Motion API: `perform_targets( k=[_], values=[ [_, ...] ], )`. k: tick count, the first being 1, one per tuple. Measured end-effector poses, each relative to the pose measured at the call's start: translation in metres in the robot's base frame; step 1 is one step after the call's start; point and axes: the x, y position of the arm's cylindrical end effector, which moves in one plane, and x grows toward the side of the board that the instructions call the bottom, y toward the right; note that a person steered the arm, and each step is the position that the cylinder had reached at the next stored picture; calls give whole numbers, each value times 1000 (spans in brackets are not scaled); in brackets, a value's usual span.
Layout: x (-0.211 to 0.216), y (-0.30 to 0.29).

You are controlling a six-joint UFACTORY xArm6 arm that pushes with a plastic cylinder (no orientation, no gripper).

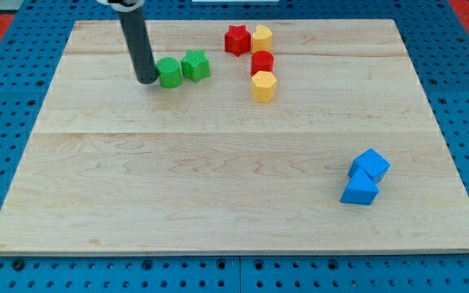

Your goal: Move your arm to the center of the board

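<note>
My tip [146, 80] rests on the wooden board [218, 163] in the upper left part of the view. It touches or nearly touches the left side of a round green block [169, 72]. A green star-like block [195, 65] sits just right of that. A red star block [237, 39] and a yellow block [261, 37] lie near the view's top. A red block [262, 63] and a yellow hexagonal block [264, 85] sit below them. Two blue blocks lie at the lower right, a cube [370, 165] and a wedge [359, 191].
The board lies on a blue perforated table [6, 106] that shows all round it. The board's edges run close to the view's bottom and sides.
</note>
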Motion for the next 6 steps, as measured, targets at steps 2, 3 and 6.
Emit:
perform_targets(
  k=[2,3,6],
  values=[
    [0,78],
    [-3,112],
    [69,141]
  ],
)
